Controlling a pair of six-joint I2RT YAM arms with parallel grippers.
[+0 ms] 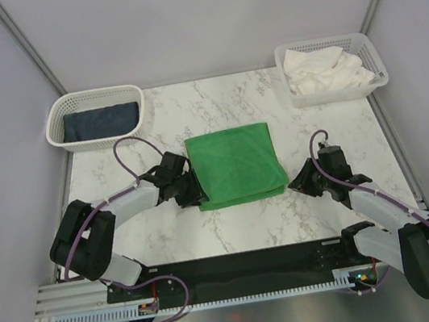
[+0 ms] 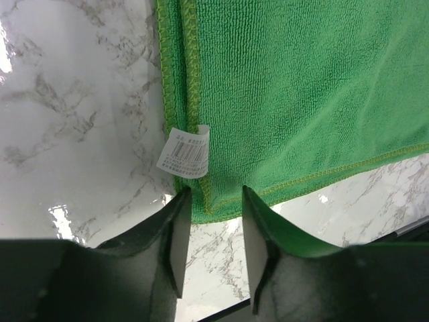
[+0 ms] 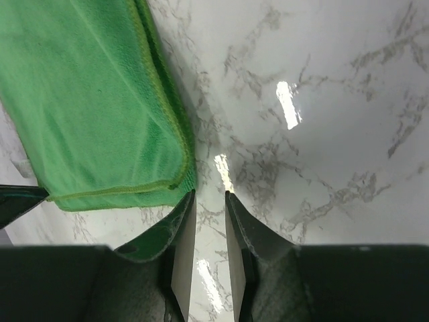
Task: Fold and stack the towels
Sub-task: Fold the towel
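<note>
Left gripper (image 2: 214, 194) and right gripper (image 3: 209, 196), both parted and empty at the folded green towel's (image 1: 235, 162) near corners, may pinch one layer and unfold it.

1. left arm (image 1: 127, 199): elbow folded out to the left, forearm low, reaching inward to the right.
2. left gripper (image 1: 189, 189): points right; jaws parted to a moderate gap; dark fingers (image 2: 177, 241) with pale inner pads.
3. right arm (image 1: 373, 205): elbow folded out to the right, forearm low, reaching inward to the left.
4. right gripper (image 1: 299, 182): points left; jaws parted by a narrower gap, pads nearly parallel.
</note>
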